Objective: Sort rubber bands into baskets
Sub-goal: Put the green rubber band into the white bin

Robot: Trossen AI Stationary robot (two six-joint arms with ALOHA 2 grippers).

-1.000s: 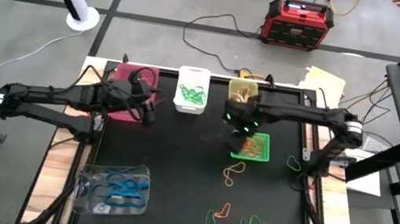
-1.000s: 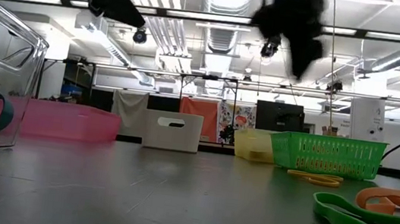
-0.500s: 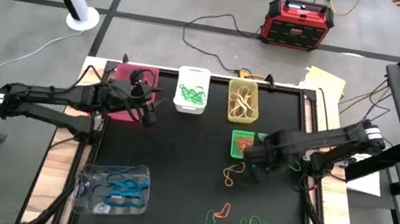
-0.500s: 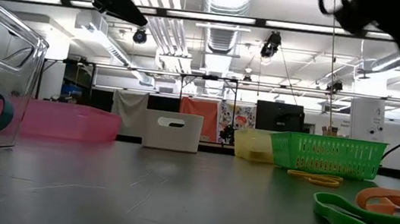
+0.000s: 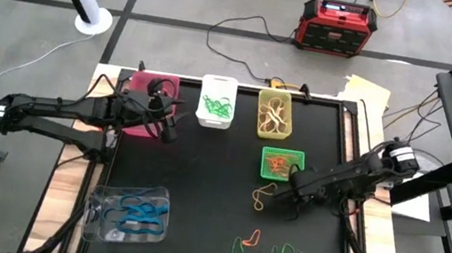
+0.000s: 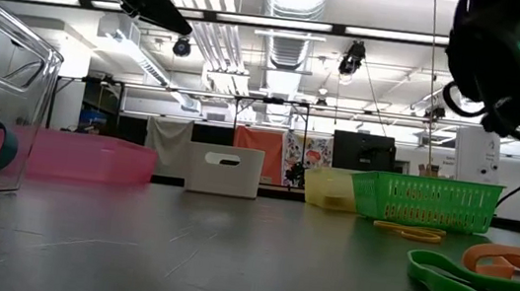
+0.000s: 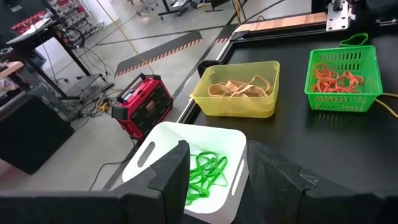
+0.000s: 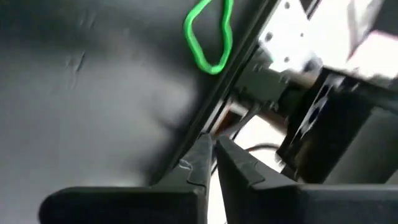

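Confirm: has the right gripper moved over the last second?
Yes. The right gripper has gone from above the green mesh basket toward the table's near side, now just past the basket's near right corner, fingers shut.

I'm seeing the right gripper (image 5: 296, 187) hovering just below the green mesh basket (image 5: 282, 165), beside a yellow band (image 5: 261, 196). The left gripper (image 5: 168, 129) is waiting left of that basket, by the pink basket (image 5: 152, 93). Loose bands (image 5: 246, 244) are lying farther below it.
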